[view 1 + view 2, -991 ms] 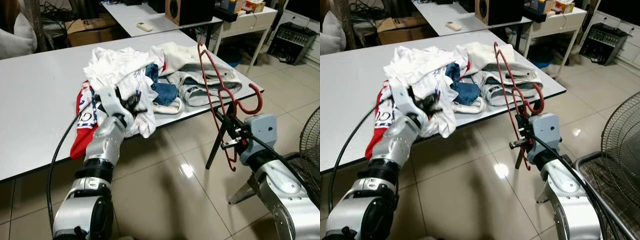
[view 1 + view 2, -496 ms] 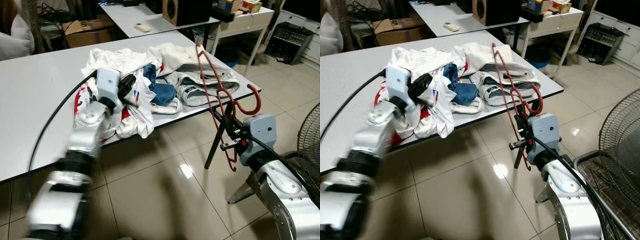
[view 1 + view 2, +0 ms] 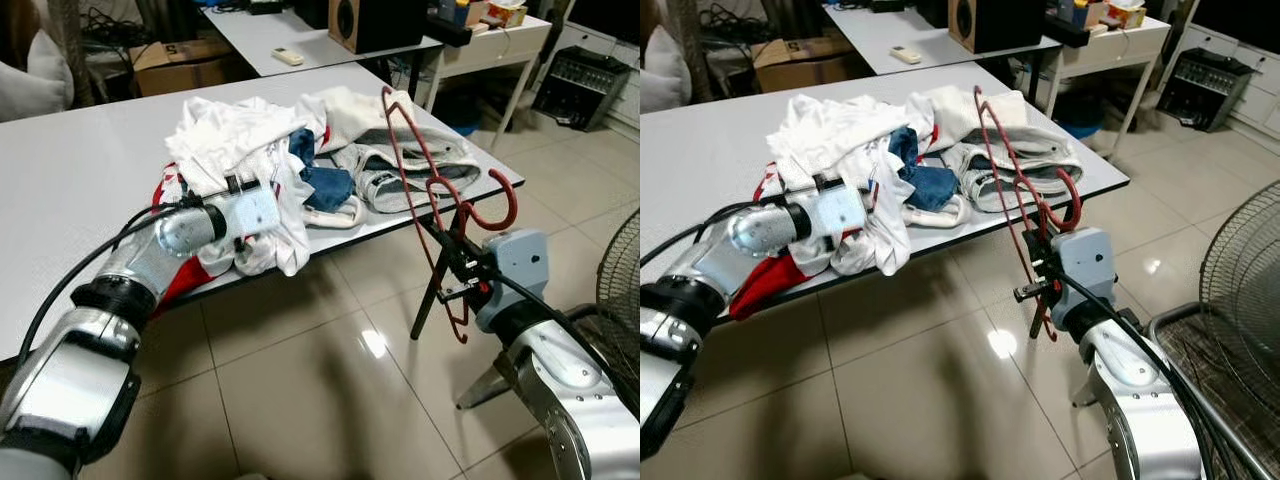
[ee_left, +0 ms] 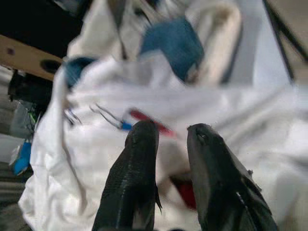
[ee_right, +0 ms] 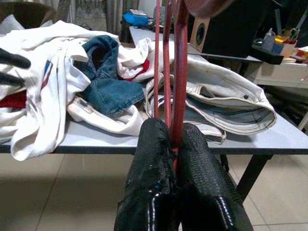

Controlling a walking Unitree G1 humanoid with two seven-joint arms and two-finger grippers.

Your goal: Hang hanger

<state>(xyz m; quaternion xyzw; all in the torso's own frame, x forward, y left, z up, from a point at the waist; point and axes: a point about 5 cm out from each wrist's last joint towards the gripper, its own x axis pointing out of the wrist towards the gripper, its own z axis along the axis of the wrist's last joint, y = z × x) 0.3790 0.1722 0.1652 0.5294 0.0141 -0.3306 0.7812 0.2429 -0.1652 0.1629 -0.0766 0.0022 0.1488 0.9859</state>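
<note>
Here, red hanger [image 3: 430, 190] upright, clamped in right end effector [image 3: 455, 272] (beside table [image 3: 60, 180]), left end effector [image 4: 168, 139] parted.

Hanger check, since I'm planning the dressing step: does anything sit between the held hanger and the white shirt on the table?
The grey-white jeans and the blue denim do. The right hand holds the red hanger beside the table edge; those clothes separate it from the white shirt the left hand reaches.

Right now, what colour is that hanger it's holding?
Red hanger, clearest in the left eye view.
</note>
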